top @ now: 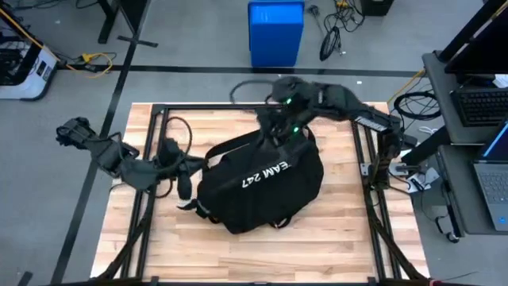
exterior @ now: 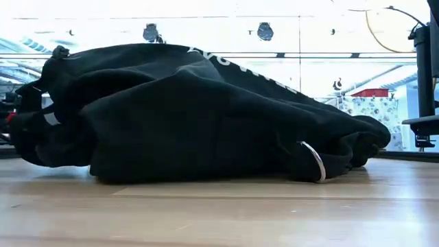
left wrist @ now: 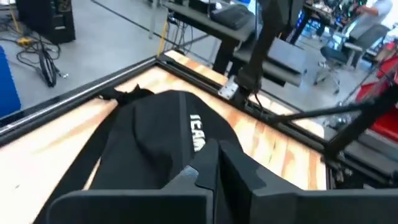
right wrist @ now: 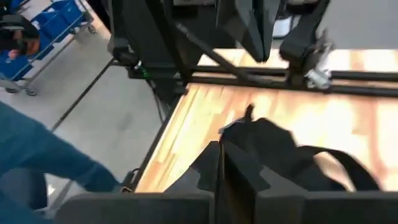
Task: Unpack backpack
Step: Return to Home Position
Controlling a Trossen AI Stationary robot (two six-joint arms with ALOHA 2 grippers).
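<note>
The black backpack [top: 258,181] with white lettering lies flat on the middle of the wooden table and fills the low view [exterior: 206,116]. My left gripper [top: 184,163] is at the backpack's left end among its straps, its fingers shut on nothing. My right gripper [top: 279,133] is at the backpack's far edge and is shut on nothing too. A loose strap [right wrist: 339,163] lies on the wood beyond it. My left gripper holds nothing at the backpack's left end, coming nearly level from the table's left. The body of the backpack rests on the table. My right gripper holds nothing at the backpack's far edge, slanting down from the far right. The backpack stays on the table.
A black metal frame [top: 147,159] runs along the table's left, right and far sides. A blue bin [top: 275,32] stands on the floor past the far edge. A desk with a laptop [top: 492,179] is at the right. Bare wood [top: 262,254] lies near the front edge.
</note>
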